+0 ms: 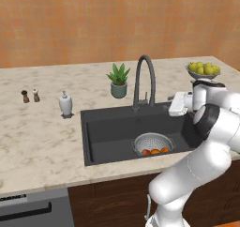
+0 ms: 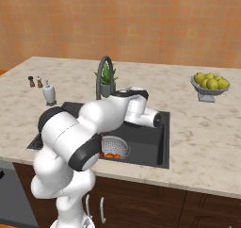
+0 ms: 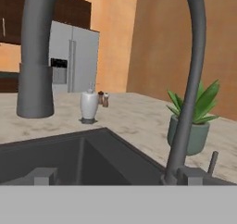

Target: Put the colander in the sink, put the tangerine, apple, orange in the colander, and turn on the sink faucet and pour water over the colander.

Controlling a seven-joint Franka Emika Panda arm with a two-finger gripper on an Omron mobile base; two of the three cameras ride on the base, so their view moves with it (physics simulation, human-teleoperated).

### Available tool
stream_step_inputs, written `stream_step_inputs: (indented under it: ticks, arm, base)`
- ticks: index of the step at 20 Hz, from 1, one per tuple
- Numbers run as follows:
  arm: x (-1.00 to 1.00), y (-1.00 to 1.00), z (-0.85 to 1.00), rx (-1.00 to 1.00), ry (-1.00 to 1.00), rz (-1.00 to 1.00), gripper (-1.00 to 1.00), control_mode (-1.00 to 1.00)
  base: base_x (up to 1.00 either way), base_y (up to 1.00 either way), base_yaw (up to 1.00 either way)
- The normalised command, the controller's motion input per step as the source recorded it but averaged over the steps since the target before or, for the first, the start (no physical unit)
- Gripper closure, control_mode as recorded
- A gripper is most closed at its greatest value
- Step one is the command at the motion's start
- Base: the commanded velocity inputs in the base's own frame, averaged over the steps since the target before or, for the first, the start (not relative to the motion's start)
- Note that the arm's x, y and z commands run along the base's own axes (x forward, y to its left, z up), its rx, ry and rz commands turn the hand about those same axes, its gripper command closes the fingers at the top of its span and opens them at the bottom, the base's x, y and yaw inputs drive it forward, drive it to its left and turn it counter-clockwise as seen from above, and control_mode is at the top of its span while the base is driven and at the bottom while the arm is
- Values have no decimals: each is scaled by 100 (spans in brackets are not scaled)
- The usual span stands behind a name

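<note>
Sitting in the front right part of the sink (image 1: 108,132), the colander (image 1: 152,142) holds 3 small fruits, reddish and orange, bunched at its near side; which one is the apple (image 1: 146,152) is hard to tell, though the leftmost looks the reddest. The sink is a dark basin set into the marble desk (image 1: 37,137).

At the sink's back edge stands the sink faucet (image 1: 144,80), its arched spout curving forward over the basin. The white arm reaches across the sink's right side, with its hand level with the faucet base. From the hand camera, the end effector (image 3: 111,179) looks along the back edge, its 2 fingertips (image 3: 41,177) spread wide apart, released, with nothing between them. The faucet's stem and small lever (image 3: 212,160) stand just beside the right fingertip.

Behind the faucet, a potted plant (image 1: 118,80) sits near the desk's back edge. A soap dispenser (image 1: 65,104) stands left of the sink, with 2 small shakers (image 1: 30,96) farther left. A grey bowl of lemons (image 1: 203,70) rests at the desk's far right corner.
</note>
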Motion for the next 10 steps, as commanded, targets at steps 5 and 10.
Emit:
stream_step_inputs:
  ticks: [5,10]
  arm:
    - [38,5,0,0,0,0,-100,-100]
    - [26,8,-1,0,0,0,-100,-100]
  base:
    - [0,0,0]
    - [0,0,0]
